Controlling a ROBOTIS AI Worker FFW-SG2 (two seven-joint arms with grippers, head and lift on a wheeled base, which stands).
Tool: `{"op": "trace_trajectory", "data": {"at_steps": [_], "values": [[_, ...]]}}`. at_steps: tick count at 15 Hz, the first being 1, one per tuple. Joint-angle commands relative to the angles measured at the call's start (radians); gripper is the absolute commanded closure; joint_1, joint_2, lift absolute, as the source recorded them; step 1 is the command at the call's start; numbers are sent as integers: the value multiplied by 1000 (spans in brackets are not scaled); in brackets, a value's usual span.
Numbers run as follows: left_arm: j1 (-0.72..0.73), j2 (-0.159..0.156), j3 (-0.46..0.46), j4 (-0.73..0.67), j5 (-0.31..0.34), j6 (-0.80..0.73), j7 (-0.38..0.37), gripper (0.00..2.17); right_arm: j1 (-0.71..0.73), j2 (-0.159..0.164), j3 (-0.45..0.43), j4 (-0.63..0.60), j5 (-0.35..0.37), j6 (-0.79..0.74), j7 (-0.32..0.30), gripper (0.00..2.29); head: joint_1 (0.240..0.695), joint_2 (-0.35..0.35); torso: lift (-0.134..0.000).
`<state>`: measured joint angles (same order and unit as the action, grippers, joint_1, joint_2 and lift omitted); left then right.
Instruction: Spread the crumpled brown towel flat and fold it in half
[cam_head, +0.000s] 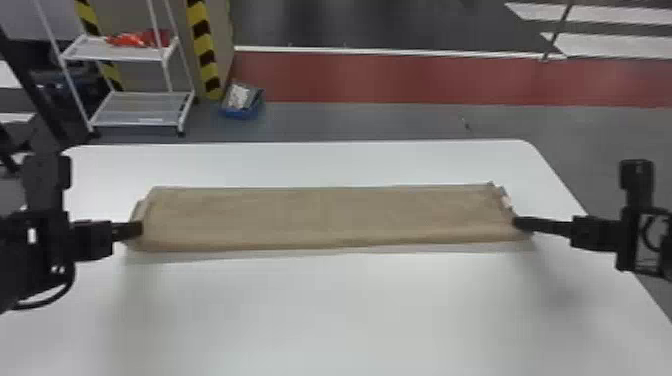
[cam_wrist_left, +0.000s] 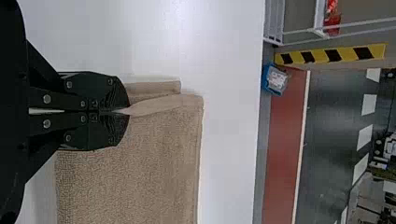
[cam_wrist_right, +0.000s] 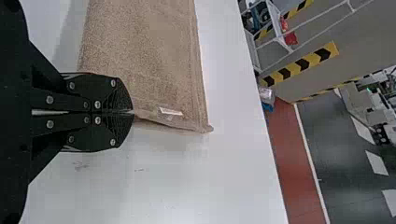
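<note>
The brown towel (cam_head: 320, 217) lies as a long, narrow folded strip across the white table. At its left end is my left gripper (cam_head: 131, 229), and at its right end my right gripper (cam_head: 522, 223). In the left wrist view the left gripper (cam_wrist_left: 125, 112) is shut on the end of the towel (cam_wrist_left: 140, 172), where a fold of cloth runs from its tips. In the right wrist view the right gripper (cam_wrist_right: 130, 113) is shut on the towel's end edge, and a small white label shows on the towel (cam_wrist_right: 144, 56) near one corner.
The white table (cam_head: 320, 310) extends in front of and behind the towel. Beyond its far edge stand a white shelf rack (cam_head: 140, 107) with red items and a blue bin (cam_head: 241, 107) on the floor.
</note>
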<state>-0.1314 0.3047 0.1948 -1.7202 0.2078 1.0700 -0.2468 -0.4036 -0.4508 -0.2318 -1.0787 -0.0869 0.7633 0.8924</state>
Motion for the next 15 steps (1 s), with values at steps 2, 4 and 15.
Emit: {"op": "trace_trajectory", "data": {"at_steps": [2,4,15], "values": [[42,2,25,-62,-1,40,-2,1339,57,-2,-38,-89,-1,74,10,1841,695,-45,-125],[64,2,41,-104,2,64,-2,1339,66,-2,-58,-129,-1,110,13,1841,695,-46,-125],[110,-1,60,-191,-10,46,21,137,92,-2,-49,-274,53,169,-10,174,695,-48,-125]]}}
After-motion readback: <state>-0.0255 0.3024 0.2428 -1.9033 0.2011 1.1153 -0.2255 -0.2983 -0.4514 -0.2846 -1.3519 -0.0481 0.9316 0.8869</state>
